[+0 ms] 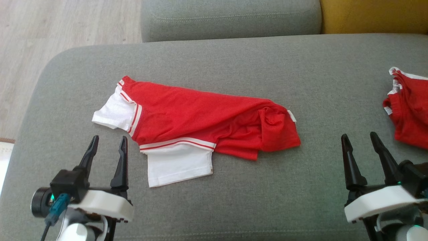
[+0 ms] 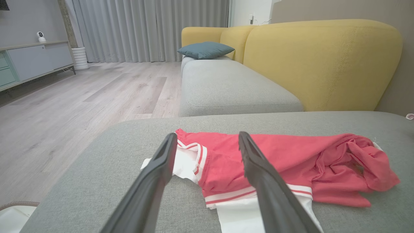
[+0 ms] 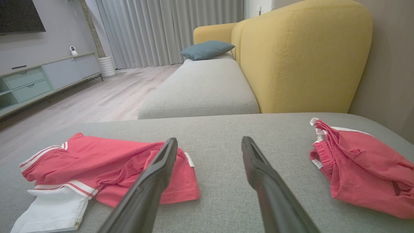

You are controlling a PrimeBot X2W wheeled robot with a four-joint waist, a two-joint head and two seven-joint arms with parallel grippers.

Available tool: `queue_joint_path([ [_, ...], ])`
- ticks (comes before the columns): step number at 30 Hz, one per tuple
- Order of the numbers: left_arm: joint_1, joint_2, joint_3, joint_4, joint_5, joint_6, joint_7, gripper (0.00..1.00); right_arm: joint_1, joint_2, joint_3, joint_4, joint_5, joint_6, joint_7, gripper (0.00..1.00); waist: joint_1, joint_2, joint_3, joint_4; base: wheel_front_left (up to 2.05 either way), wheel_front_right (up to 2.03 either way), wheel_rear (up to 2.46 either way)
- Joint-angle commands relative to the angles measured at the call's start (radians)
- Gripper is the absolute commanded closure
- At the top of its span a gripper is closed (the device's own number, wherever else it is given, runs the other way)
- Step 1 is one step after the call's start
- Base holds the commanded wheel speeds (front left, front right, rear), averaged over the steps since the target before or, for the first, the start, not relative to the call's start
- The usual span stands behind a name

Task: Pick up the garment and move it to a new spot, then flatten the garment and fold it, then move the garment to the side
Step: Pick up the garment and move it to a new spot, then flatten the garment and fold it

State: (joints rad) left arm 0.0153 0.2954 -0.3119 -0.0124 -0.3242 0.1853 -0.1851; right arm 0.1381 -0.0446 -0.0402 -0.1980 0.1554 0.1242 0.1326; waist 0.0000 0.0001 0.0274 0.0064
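Rumpled red-and-white jersey shirt point(image 1: 200, 117) in the middle of the grey fabric sofa cushion point(image 1: 234, 67). Left gripper point(image 1: 110, 137) spread wide, empty, just beside the shirt; right gripper point(image 1: 358, 134) likewise wide and empty, near a second crumpled red garment point(image 1: 411, 110).

garment point(image 1: 187, 117) | red shirt, white sleeves, red-striped trim | crumpled, partly bunched | lying on grey cushion point(image 1: 234, 60)

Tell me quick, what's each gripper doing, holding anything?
Left gripper: open, holding nothing.
Right gripper: open, holding nothing.
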Motion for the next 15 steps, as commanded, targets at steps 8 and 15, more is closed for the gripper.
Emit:
queue_joint_path([
  [8,-0.044,0.029,0.033,-0.041,-0.004,0.009,-0.003,0.00,-0.023,-0.006,0.019,-0.045,-0.002,0.007,0.001,0.00,0.0000,-0.0001,0.008,-0.001,0.00,0.00,0.00],
  [15,-0.055,0.033,0.030,-0.043,-0.001,0.011,-0.007,0.00,-0.028,-0.006,0.017,-0.047,0.002,0.007,-0.005,0.00,0.0000,-0.0001,0.020,0.001,0.00,0.00,0.00],
])
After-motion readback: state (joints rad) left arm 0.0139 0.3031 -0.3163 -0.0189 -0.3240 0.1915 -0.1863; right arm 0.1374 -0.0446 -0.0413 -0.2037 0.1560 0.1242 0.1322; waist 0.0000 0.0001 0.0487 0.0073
